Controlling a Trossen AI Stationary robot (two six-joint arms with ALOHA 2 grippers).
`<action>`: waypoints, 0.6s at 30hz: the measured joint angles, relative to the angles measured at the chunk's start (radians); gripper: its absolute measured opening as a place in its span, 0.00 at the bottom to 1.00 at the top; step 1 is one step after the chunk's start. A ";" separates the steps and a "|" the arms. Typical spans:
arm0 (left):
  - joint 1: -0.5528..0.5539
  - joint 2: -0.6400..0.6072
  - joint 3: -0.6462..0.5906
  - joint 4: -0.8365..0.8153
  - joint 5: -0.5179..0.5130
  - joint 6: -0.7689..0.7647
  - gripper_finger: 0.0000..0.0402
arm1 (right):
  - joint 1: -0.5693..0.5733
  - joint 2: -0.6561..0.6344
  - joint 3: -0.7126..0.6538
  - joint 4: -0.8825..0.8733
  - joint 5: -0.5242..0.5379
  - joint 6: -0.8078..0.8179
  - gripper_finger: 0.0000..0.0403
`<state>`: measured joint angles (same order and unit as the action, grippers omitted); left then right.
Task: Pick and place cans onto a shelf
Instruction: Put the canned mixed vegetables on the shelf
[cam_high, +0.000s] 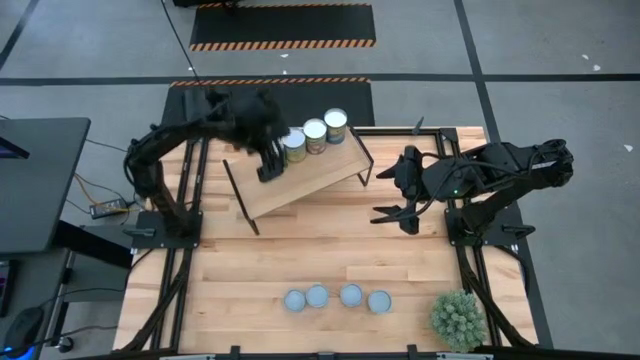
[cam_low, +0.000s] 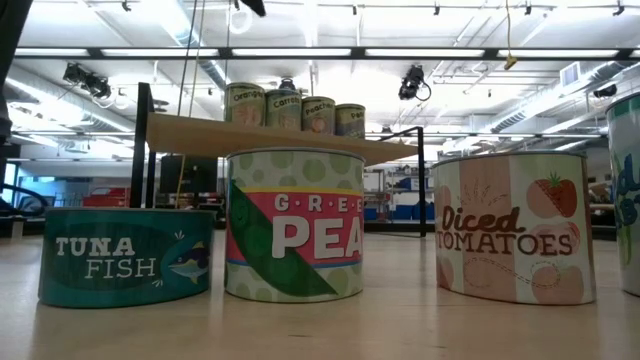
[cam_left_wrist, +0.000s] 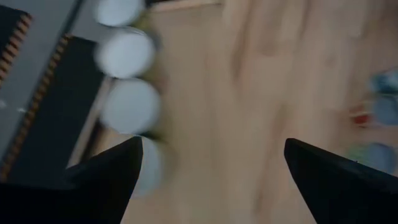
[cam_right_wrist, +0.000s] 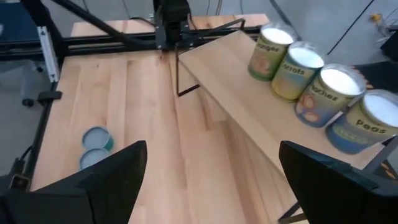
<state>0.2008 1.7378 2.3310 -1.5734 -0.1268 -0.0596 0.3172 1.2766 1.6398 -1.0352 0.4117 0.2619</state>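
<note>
Near edge of table (cam_high: 300, 250): four small cans (cam_high: 337, 298) in a row, dull blue-grey tops, flat, short, smooth metal w/ paper labels. Low view reads tuna can (cam_low: 125, 256), peas can (cam_low: 294, 237), tomatoes can (cam_low: 517, 240).

Right gripper (cam_high: 400, 212) hangs mid-table, fingers wide apart, holding nothing. The row lies toward the near edge from it, so it's prob. the closer arm.

Farther back: left gripper (cam_high: 270, 165) over shelf (cam_high: 300, 180), wide open, empty. Shelf = pale smooth wood, tilted, thin black legs. Four tall cans (cam_right_wrist: 314, 76), bright white round tops, stand upright, side by side, along its far edge.
</note>
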 joint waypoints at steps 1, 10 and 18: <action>-0.036 -0.001 -0.010 0.002 0.000 -0.038 0.99 | 0.000 0.000 0.000 -0.008 -0.010 0.004 0.93; -0.364 0.012 -0.115 0.011 -0.069 -0.355 0.99 | 0.063 0.005 -0.105 -0.012 -0.144 0.034 0.93; -0.579 0.010 -0.306 0.086 -0.105 -0.576 0.99 | 0.151 0.037 -0.245 0.052 -0.241 0.134 0.93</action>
<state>-0.3785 1.7473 2.0254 -1.4877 -0.2317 -0.6354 0.4678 1.3135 1.3950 -0.9829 0.1702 0.3956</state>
